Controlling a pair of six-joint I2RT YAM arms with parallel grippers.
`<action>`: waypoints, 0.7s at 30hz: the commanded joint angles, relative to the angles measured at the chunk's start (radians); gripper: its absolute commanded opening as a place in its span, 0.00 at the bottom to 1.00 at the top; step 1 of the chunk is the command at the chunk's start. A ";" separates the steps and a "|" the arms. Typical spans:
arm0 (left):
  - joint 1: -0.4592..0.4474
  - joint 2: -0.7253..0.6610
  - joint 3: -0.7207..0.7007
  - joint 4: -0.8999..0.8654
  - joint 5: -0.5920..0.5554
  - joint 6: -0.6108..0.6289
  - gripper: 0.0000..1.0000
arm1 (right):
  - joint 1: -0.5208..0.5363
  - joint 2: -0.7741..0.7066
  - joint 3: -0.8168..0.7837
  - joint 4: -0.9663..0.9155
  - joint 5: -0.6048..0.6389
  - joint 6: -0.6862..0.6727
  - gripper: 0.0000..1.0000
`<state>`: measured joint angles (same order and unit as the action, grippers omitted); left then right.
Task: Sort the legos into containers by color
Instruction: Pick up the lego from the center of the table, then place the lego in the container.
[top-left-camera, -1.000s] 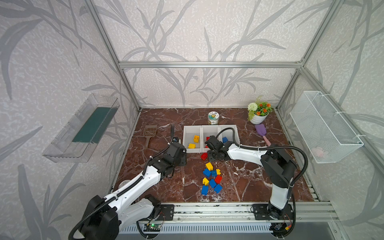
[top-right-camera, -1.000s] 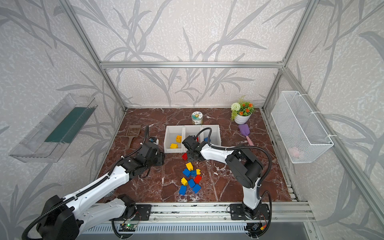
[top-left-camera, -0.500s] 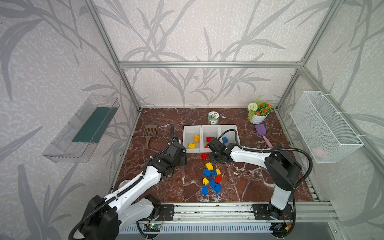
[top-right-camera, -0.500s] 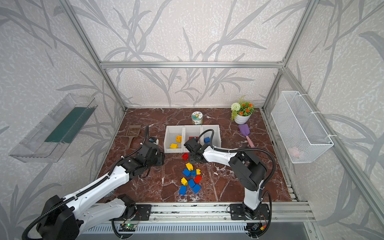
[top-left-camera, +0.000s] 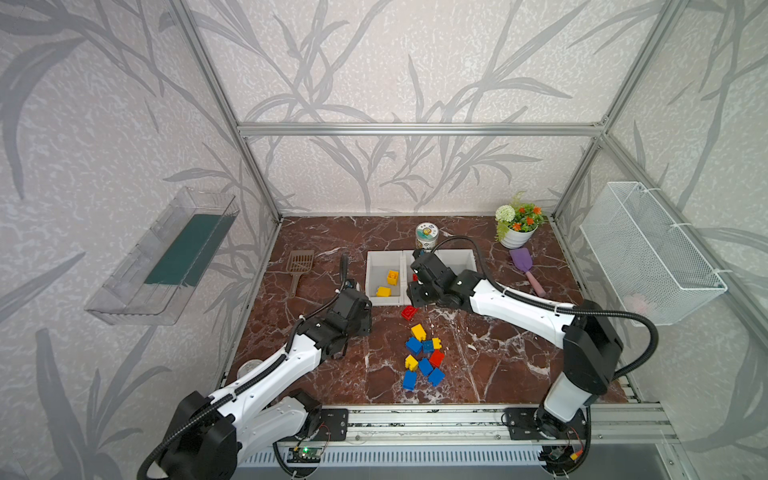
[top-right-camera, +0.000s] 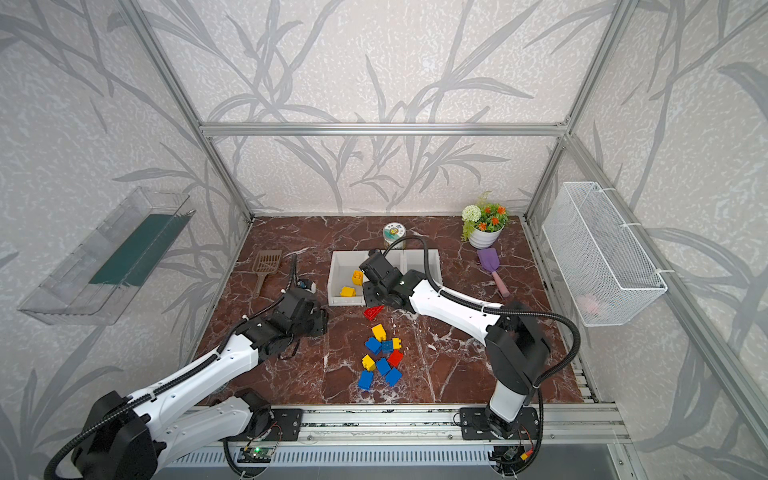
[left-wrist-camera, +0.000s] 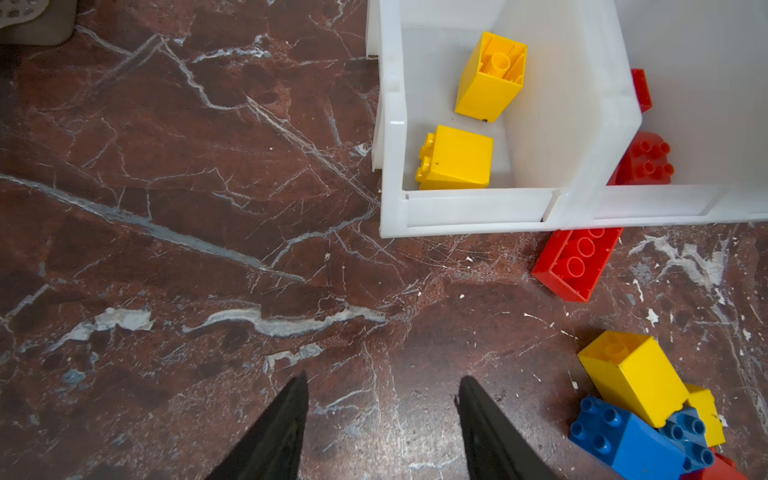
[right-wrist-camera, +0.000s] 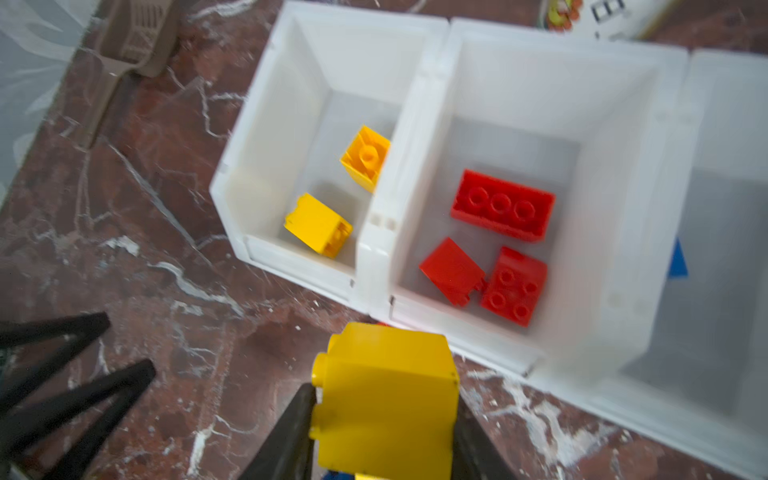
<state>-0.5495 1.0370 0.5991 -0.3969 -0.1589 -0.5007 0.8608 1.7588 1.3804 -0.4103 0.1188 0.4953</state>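
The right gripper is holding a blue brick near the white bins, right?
Not quite. The right gripper is holding a yellow brick, not a blue one. The right wrist view shows it pinched there, near the white bins.

Pale grey leaf-patterned wallpaper walls (top-left-camera: 374, 62) fill the upper frame, edged by silver aluminium frame bars (top-left-camera: 415, 129). A reddish-brown, white-veined marble floor (top-left-camera: 498, 353) occupies the lower centre, evenly lit.
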 joint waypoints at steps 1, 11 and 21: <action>0.003 -0.039 -0.016 -0.030 -0.015 -0.030 0.60 | 0.003 0.096 0.095 -0.020 -0.036 -0.073 0.36; 0.002 -0.101 -0.048 -0.045 -0.018 -0.057 0.61 | 0.003 0.345 0.373 -0.072 -0.077 -0.146 0.36; 0.003 -0.115 -0.053 -0.052 -0.006 -0.056 0.60 | -0.015 0.456 0.512 -0.125 -0.095 -0.151 0.52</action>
<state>-0.5495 0.9340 0.5613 -0.4194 -0.1558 -0.5358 0.8516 2.2036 1.8446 -0.4973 0.0380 0.3576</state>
